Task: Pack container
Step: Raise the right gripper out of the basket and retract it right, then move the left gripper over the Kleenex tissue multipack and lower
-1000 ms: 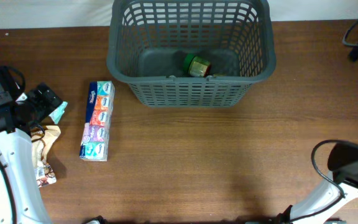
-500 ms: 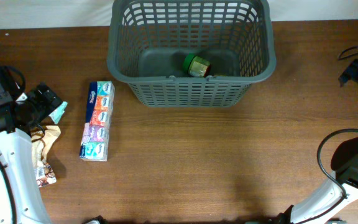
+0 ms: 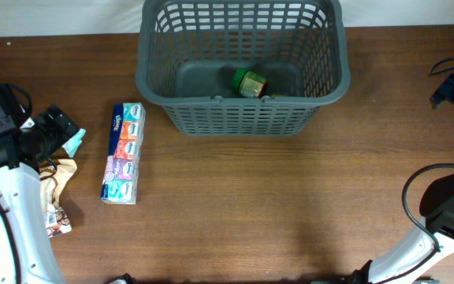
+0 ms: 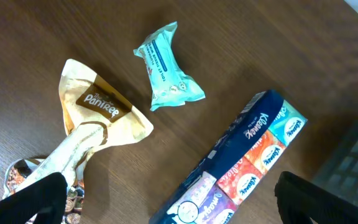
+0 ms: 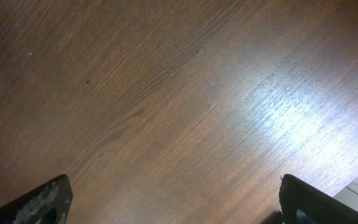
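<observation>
Table (image 3: 235,213): brown wood, carrying everything else.
Basket (image 3: 239,118): dark grey with slotted sides, at the far middle of the table, upright and open at the top.
Left gripper (image 4: 176,200): jaws spread wide with nothing between them, hanging over the cluster of packets at the table's left side, well apart from the basket.
Right gripper (image 5: 182,202): jaws spread wide and holding nothing, above bare wood near the table's right edge, well apart from the basket.
Tissue pack (image 3: 124,153): long multicoloured pack lying flat, left of the basket and near its corner.
Beige bag (image 4: 98,112): crumpled, brown label, left of the tissue pack.
Teal packet (image 4: 166,68): small sealed wrapper, just beside the beige bag, not touching the tissue pack.
Jar (image 3: 250,82): small, green and gold, on its side on the basket floor.
</observation>
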You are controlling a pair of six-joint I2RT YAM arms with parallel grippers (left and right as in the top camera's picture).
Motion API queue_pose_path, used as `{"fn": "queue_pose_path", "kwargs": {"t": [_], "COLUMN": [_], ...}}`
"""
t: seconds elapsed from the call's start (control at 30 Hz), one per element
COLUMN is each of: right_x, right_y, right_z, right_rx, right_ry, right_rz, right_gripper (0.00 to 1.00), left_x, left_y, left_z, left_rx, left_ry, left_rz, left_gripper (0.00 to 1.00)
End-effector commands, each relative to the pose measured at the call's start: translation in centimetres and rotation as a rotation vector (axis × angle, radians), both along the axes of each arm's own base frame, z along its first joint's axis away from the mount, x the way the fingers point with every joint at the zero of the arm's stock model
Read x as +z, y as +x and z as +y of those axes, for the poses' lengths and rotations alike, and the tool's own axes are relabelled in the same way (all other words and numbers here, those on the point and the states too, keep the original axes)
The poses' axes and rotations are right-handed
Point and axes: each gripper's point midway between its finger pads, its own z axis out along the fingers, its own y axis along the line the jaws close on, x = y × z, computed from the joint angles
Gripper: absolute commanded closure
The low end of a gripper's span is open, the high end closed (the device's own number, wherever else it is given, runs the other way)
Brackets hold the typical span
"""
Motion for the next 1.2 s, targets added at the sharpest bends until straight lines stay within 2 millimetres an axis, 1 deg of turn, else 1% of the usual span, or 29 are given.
{"fn": "queue_pose_path", "kwargs": {"t": [0.0,0.07,0.1,0.13,0.2,0.27,0.33,0.37,0.43,0.5,0.57,0.67,0.73,0.8,0.9,0.93,1.07,1.17], "right_x": [0.3,0.3,0.3,0.3,0.3,0.3,0.3,0.3,0.3,0.3,0.3,0.3,0.3,0.3,0.3,0.3,0.3,0.3], "right_y": [-0.3,-0.3,-0.3,-0.3,-0.3,-0.3,-0.3,-0.3,-0.3,-0.3,-0.3,-0.3,-0.3,-0.3,-0.3,-0.3,-0.3,-0.3], "right_z": [-0.4,-0.4,-0.4,-0.4,-0.4,-0.4,-0.4,-0.3,-0.4,-0.4,-0.4,-0.4,-0.4,-0.4,-0.4,-0.4,-0.4,-0.4], "right_rx": [-0.012,-0.012,-0.012,-0.012,-0.012,-0.012,-0.012,-0.012,-0.012,-0.012,-0.012,-0.012,-0.012,-0.012,-0.012,-0.012,-0.012,-0.012], "right_ry": [-0.020,-0.020,-0.020,-0.020,-0.020,-0.020,-0.020,-0.019,-0.020,-0.019,-0.020,-0.020,-0.019,-0.020,-0.020,-0.020,-0.020,-0.019], "right_rz": [0.002,0.002,0.002,0.002,0.002,0.002,0.002,0.002,0.002,0.002,0.002,0.002,0.002,0.002,0.002,0.002,0.002,0.002], "right_gripper": [0.01,0.01,0.01,0.01,0.01,0.01,0.01,0.01,0.01,0.01,0.01,0.01,0.01,0.01,0.01,0.01,0.01,0.01], "left_x": [0.7,0.7,0.6,0.4,0.3,0.3,-0.1,-0.4,-0.9,-1.4,-1.8,-2.0,-1.9,-1.6,-1.1,-1.0,-0.8,-0.7], "left_y": [0.3,0.5,0.7,0.7,0.9,0.6,-0.3,-1.0,-1.9,-2.6,-3.2,-3.7,-3.3,-2.5,-1.5,-1.5,-0.9,-0.7], "left_z": [0.3,0.0,-0.6,-1.5,-4.2,-6.9,-8.1,-8.3,-8.4,-7.8,-7.1,-6.7,-6.3,-6.0,-6.7,-6.8,-5.4,-5.7], "left_rx": [0.003,-0.008,-0.028,-0.054,-0.132,-0.199,-0.212,-0.204,-0.187,-0.159,-0.133,-0.134,-0.205,-0.322,-0.518,-0.550,-0.527,-0.506], "left_ry": [0.009,-0.006,-0.036,-0.079,-0.211,-0.344,-0.408,-0.422,-0.427,-0.397,-0.359,-0.331,-0.275,-0.201,-0.133,-0.120,-0.046,-0.073], "left_rz": [-0.023,-0.032,-0.038,-0.041,-0.060,-0.066,-0.035,-0.004,0.039,0.081,0.114,0.140,0.133,0.110,0.071,0.067,0.069,0.049], "left_gripper": [0.00,0.00,0.00,0.00,0.00,0.00,0.00,0.01,0.00,0.00,0.00,0.00,0.00,0.00,0.00,0.00,0.01,0.00]}}
